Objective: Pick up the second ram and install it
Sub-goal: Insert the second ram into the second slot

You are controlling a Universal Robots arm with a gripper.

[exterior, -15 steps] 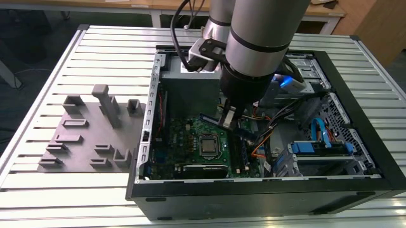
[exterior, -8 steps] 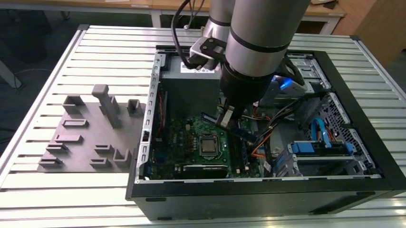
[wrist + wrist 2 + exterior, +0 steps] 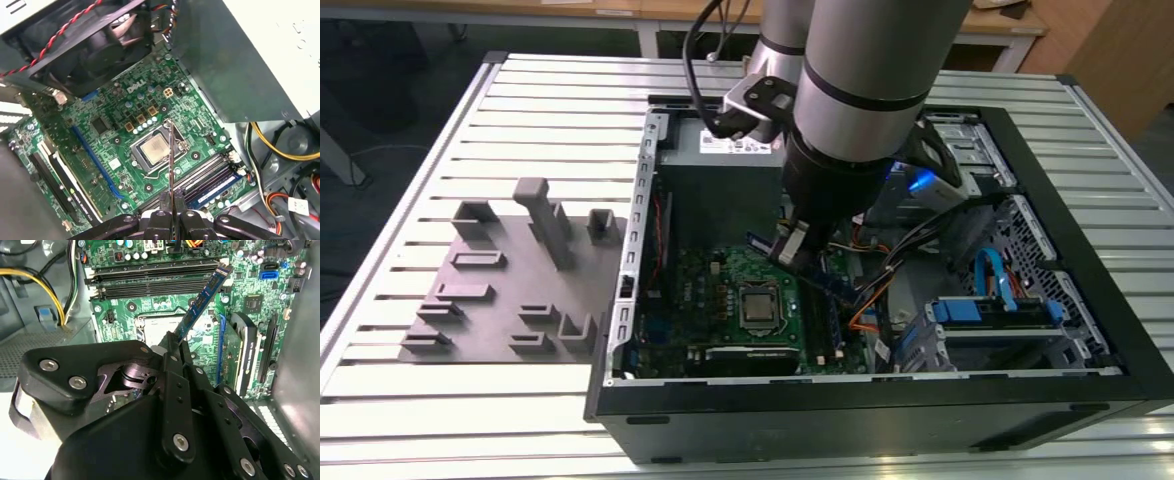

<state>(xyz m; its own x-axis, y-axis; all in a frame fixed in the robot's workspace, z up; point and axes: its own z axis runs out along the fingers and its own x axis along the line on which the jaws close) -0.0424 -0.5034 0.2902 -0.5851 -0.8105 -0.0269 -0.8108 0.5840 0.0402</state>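
Second wrist view: gripper clenched on one ram stick, tilted over one green motherboard; stick's gripped part hidden behind the black fingers.

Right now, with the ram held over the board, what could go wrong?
1. The gripper seems to pinch the ram nearer its middle, so the free ends may tilt or slip under push.
2. In the second wrist view the ram lies at an angle to the slots; it could miss or jam.
3. It hangs near the CPU; a drop could hit it.
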